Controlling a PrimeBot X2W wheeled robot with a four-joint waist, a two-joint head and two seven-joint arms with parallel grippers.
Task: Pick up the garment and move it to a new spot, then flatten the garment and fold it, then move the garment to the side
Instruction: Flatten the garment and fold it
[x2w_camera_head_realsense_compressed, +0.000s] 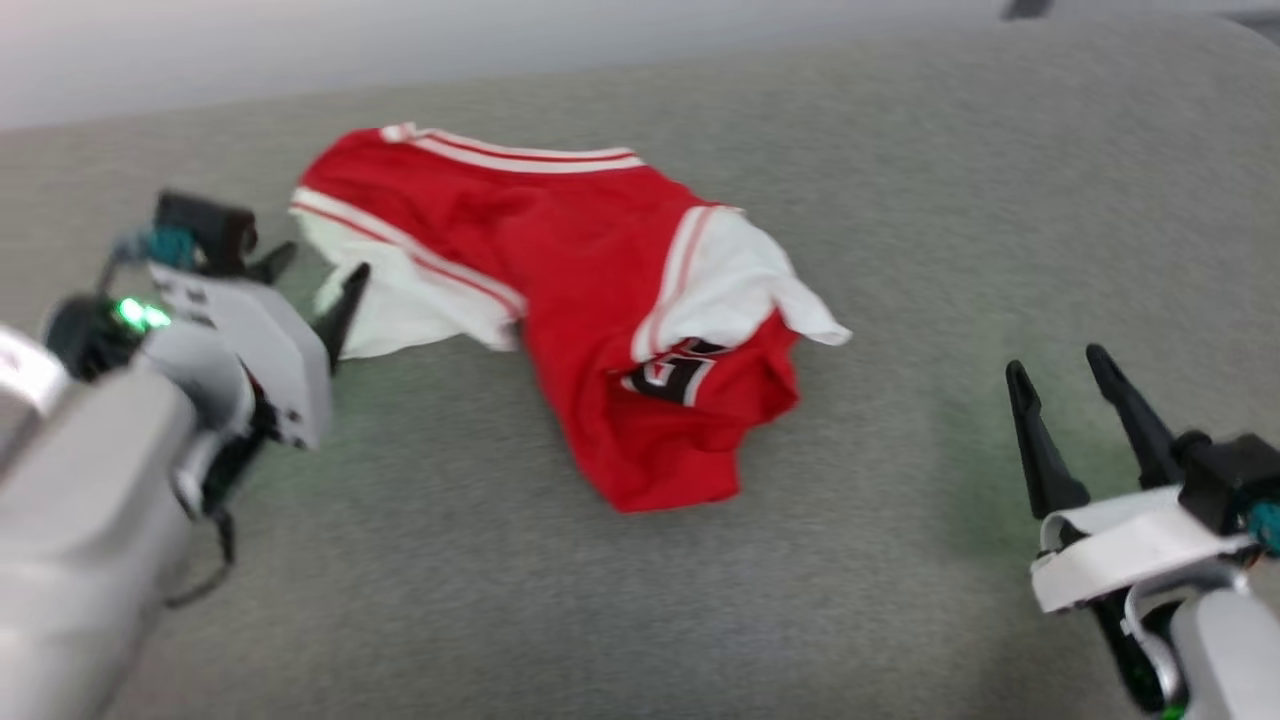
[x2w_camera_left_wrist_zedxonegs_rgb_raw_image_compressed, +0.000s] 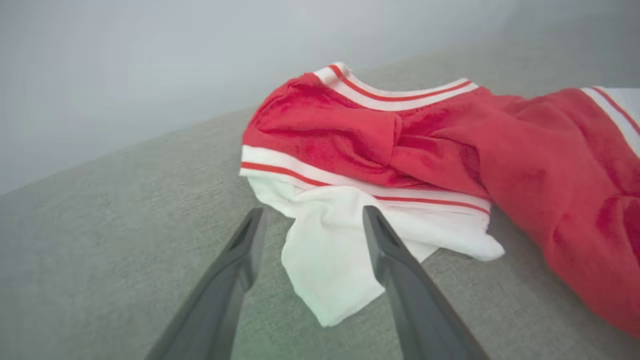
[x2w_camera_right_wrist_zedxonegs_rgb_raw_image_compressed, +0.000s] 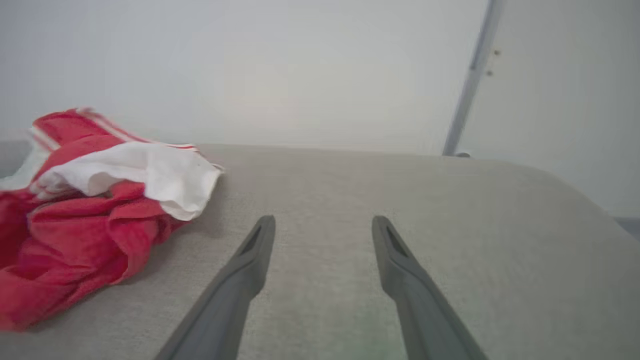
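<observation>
Pale grey forearms (x2w_camera_head_realsense_compressed: 80, 520), white wrist housings (x2w_camera_head_realsense_compressed: 1130, 545), dark tapered end effector fingers (x2w_camera_head_realsense_compressed: 1040, 450), green light (x2w_camera_head_realsense_compressed: 140, 315)

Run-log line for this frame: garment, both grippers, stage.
garment: crumpled on grey surface | left gripper: open, at white sleeve | right gripper: open, apart from garment | stage: not yet flattened

The garment (x2w_camera_head_realsense_compressed: 590, 300) is red with white sleeves, red-and-white striped trim and black, white-outlined numerals. The fabric surface (x2w_camera_head_realsense_compressed: 900, 560) is mottled grey. The left gripper (x2w_camera_head_realsense_compressed: 322, 262) and right gripper (x2w_camera_head_realsense_compressed: 1055, 360) have dark fingers and white housings.
</observation>
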